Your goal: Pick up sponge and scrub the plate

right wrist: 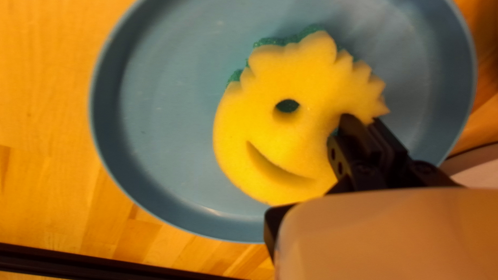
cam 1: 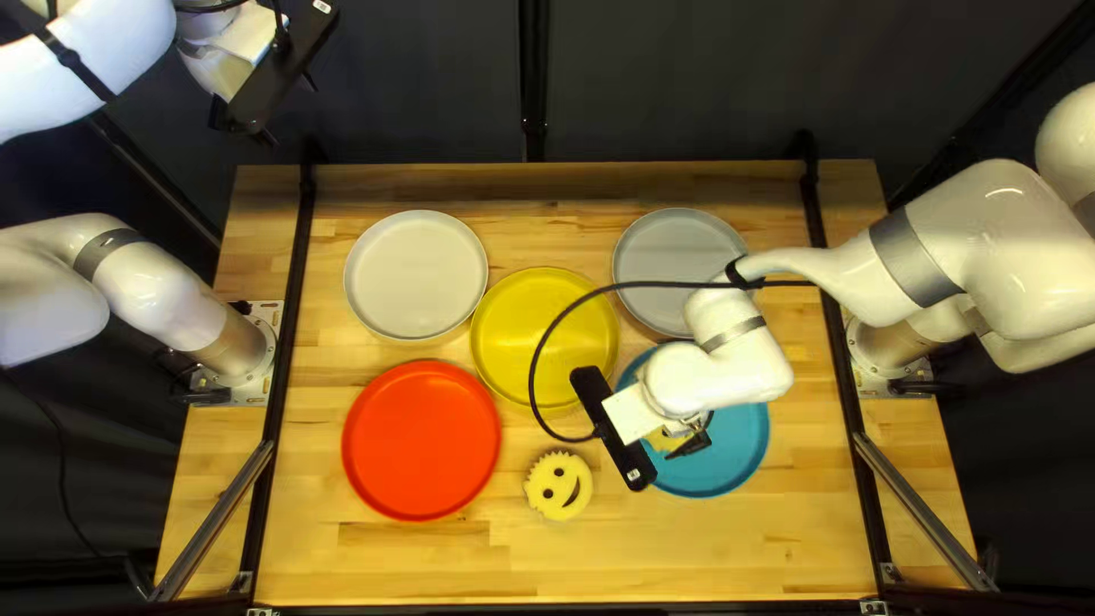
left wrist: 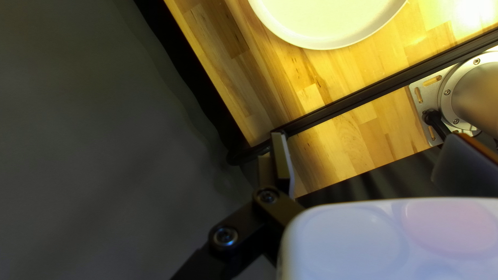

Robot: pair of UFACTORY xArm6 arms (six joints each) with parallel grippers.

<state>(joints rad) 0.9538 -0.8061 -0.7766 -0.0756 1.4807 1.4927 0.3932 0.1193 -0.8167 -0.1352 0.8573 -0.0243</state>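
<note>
- Pale wooden surface, strips of varied grain
- Black rail down its left side, another black rail down the right
- Left arm's base and right arm's base, outside the rails
- Far left: white plate
- Far right: grey plate
- Between them, slightly nearer: yellow plate
- Near left: red plate
- Near right: blue plate
- Near middle, between red and blue: yellow smiling-face sponge

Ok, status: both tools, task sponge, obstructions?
Left tool open, raised. Right tool shut on sponge, over blue plate. No blockage seen; second sponge sits outside that plate.
</note>
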